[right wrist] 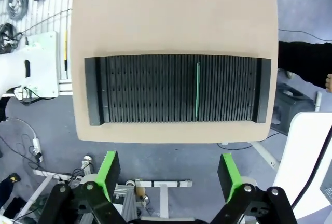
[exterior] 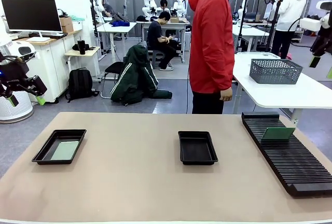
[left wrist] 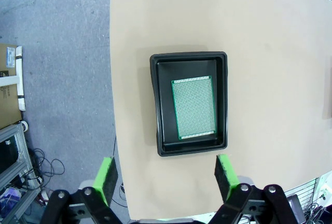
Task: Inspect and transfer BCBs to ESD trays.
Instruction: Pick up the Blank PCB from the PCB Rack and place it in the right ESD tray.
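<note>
BCBs lie in two places on our shared desk (exterior: 135,182): one BCB (left wrist: 193,107) rests flat on the floor of the left ESD tray (left wrist: 154,105), near the desk's left edge. A second BCB (exterior: 278,134) stands on edge in a slot of the long black ribbed rack (exterior: 288,154) at the right, toward its far end.

Our left hand (left wrist: 166,175) hangs raised beyond the desk's left edge, its green-padded fingers spread wide and holding nothing. It looks down on that tray, and tray and board sit well apart from it. Our right hand (right wrist: 169,171) hangs high off the right edge, fingers likewise spread and gripping nothing, with the rack and its upright board below.

The middle ESD tray (exterior: 197,162) sits at the desk's centre, well apart from both the left tray and the rack, with tan desk top between them.

A person (exterior: 211,42) in a red jacket stands side-on at the far edge. A grey mesh basket (exterior: 275,71) sits on a white table (exterior: 311,97) behind, far right.
</note>
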Available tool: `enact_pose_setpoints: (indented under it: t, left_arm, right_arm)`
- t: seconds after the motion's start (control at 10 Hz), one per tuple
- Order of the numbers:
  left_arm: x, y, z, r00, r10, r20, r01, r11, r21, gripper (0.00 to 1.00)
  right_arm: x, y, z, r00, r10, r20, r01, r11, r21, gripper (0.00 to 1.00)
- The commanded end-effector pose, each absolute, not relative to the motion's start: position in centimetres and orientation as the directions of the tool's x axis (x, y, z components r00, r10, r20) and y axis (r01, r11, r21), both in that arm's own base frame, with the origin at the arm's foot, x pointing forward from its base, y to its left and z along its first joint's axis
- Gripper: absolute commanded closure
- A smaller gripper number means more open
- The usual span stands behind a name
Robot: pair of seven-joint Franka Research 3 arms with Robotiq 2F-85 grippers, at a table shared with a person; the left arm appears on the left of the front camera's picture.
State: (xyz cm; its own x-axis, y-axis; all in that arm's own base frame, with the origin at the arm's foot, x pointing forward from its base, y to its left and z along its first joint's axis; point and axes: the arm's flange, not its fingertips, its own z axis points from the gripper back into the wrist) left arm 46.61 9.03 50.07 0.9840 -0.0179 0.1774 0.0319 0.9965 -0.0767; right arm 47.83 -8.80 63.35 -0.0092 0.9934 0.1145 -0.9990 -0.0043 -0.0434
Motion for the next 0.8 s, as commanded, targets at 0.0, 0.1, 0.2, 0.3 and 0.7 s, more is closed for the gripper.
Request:
enact_pose_setpoints:
  t: [0.0,0.1,0.2,0.3,0.7]
  left_arm:
    - [46.6,9.0,50.0,0.984,-0.017,0.179,0.031,0.997,-0.076,0.00]
    - [46.6,9.0,50.0,0.984,-0.017,0.179,0.031,0.997,-0.076,0.00]
    - [46.6,9.0,50.0,0.984,-0.017,0.179,0.031,0.997,-0.076,0.00]
    - [46.6,9.0,50.0,0.984,-0.017,0.179,0.031,0.997,-0.076,0.00]
    - [46.6,9.0,50.0,0.984,-0.017,0.179,0.031,0.997,-0.076,0.00]
  right_arm:
    - [46.9,-9.6,60.5,-0.049,0.986,0.159,-0.994,-0.033,-0.102,0.00]
    - [46.7,-9.7,58.9,-0.065,0.983,0.173,-0.991,-0.043,-0.126,0.00]
    - [46.5,-9.7,57.7,-0.061,0.984,0.169,-0.990,-0.038,-0.135,0.00]
    - [46.3,-9.6,56.5,-0.059,0.984,0.169,-0.989,-0.035,-0.145,0.00]
    - [47.0,-9.0,51.2,-0.058,0.984,0.170,-0.983,-0.027,-0.180,0.00]
